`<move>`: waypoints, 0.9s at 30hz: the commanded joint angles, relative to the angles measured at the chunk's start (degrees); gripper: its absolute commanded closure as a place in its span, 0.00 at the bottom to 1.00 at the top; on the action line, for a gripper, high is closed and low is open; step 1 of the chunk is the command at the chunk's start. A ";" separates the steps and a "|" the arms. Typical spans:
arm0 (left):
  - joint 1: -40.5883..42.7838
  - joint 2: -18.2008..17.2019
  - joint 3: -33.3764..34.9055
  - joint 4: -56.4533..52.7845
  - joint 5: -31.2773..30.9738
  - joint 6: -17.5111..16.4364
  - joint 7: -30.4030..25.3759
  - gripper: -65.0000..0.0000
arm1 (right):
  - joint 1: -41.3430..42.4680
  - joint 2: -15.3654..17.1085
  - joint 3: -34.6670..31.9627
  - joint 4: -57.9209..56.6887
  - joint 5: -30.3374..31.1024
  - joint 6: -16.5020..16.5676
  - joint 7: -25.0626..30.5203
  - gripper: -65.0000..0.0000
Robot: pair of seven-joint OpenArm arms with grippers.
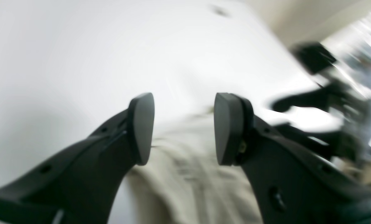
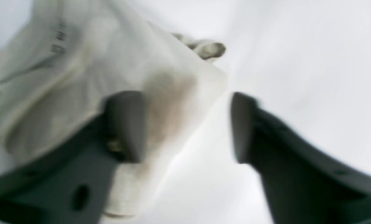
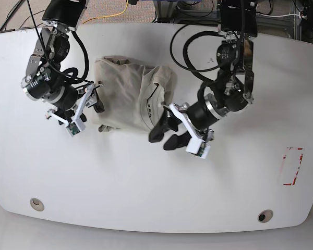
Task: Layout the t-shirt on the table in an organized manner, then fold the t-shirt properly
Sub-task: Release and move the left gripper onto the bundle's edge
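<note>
We see the t-shirt (image 3: 128, 94) bunched up on the table (image 3: 146, 177), not flat or folded yet, and both our left gripper (image 1: 184, 128) and right gripper (image 2: 185, 127) have fingers apart, holding nothing.

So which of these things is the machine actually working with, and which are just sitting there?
Working with:
- crumpled pale sage cotton t-shirt
- glossy white table
- left gripper, right gripper

Just there:
- red tape rectangle
- two round metal grommets
- cables behind
</note>
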 commanded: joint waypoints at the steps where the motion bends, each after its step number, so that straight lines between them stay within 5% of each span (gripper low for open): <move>1: 1.75 0.13 2.25 1.42 1.30 0.76 -1.22 0.56 | 2.52 1.43 -4.70 0.38 -0.04 0.06 3.50 0.76; 4: 3.78 0.57 4.62 1.42 2.53 0.76 -1.22 0.56 | 3.66 2.13 -7.25 -1.20 -1.53 0.06 4.64 0.85; 10: 7.03 0.05 6.21 1.24 3.50 0.76 -1.22 0.56 | 4.19 2.40 -7.78 -6.48 -3.82 0.06 10.53 0.80; 27: 2.90 -10.77 9.11 -12.21 3.32 0.76 -1.39 0.56 | 2.78 2.49 -7.52 -22.48 -12.17 0.06 25.56 0.81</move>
